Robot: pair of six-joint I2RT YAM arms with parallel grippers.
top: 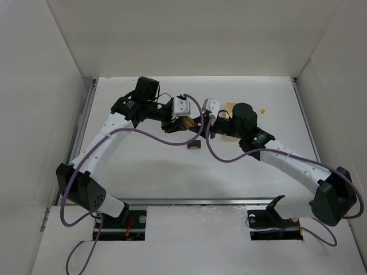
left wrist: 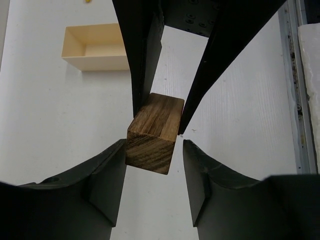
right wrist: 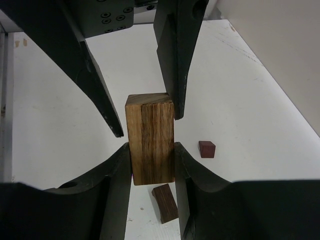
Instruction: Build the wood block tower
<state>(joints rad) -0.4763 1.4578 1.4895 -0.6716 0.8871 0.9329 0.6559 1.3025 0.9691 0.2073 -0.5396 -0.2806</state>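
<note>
A tall striped brown wooden block (right wrist: 150, 142) hangs in the air between my two grippers. My right gripper (right wrist: 152, 147) is shut on its sides. My left gripper (left wrist: 154, 145) is open around the same block (left wrist: 152, 135); one finger touches it and the other stands apart. In the top view the grippers meet at the table's middle, left (top: 181, 122) and right (top: 199, 124), with the block (top: 187, 121) between them. A dark brown curved piece (right wrist: 166, 202) and a small reddish-brown cube (right wrist: 207, 149) lie loose on the table below. No stacked tower is in view.
A pale cream box (left wrist: 95, 47) stands at the back, partly hidden by the right arm in the top view (top: 230, 106). A tiny yellow bead (top: 263, 109) lies right of it. The dark curved piece (top: 194, 145) lies just in front of the grippers. White walls enclose the table.
</note>
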